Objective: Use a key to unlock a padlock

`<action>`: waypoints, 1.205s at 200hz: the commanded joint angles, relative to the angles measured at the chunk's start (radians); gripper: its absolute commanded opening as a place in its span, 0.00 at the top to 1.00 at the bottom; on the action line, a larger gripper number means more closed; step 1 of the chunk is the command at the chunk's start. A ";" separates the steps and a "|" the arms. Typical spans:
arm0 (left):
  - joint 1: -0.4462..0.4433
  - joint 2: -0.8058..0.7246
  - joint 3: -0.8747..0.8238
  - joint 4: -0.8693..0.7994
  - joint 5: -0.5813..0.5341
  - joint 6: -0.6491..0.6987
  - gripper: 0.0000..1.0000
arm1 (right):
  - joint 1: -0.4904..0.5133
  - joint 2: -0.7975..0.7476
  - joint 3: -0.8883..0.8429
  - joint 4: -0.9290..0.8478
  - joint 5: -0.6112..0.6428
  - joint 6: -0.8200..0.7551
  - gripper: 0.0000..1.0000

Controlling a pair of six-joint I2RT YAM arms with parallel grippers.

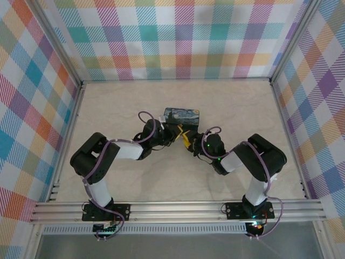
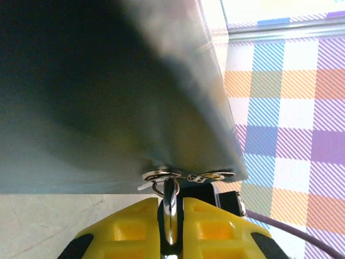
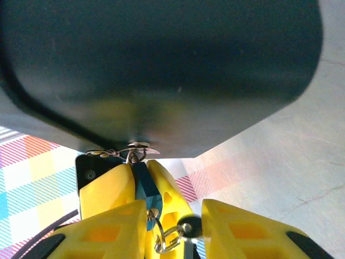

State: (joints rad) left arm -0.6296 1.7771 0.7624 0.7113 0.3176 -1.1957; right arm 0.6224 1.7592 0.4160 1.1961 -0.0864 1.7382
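The left gripper [image 2: 170,216] is closed tight on the padlock [image 3: 144,189], a blue body whose shackle runs up into the metal hasp [image 2: 161,174] on the edge of the painted box [image 1: 181,114]. The lock's long axis points from the hasp straight toward the two grippers, with its free end facing the right arm. Just beyond that end hangs a key ring [image 3: 161,234], sitting in the narrow gap of the right gripper [image 3: 173,226]. Those fingers do not pinch it. The right arm is therefore nearer the key end. The pale table [image 1: 135,183] lies beneath, enclosed by plaid walls [image 1: 183,38].
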 commanded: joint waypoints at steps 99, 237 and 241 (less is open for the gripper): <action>0.004 -0.023 0.009 -0.026 0.063 0.044 0.98 | -0.012 -0.492 0.052 -0.923 -0.060 -0.479 0.71; 0.004 -0.031 0.018 -0.041 0.086 0.027 0.97 | 0.058 -0.335 0.487 -1.495 0.039 -1.331 0.63; 0.004 -0.032 0.016 -0.045 0.086 0.027 0.97 | 0.059 -0.332 0.492 -1.496 0.037 -1.334 0.63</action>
State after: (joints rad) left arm -0.6266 1.7771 0.7624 0.6559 0.3744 -1.1633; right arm 0.6708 1.4113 0.8585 -0.2607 -0.0597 0.5457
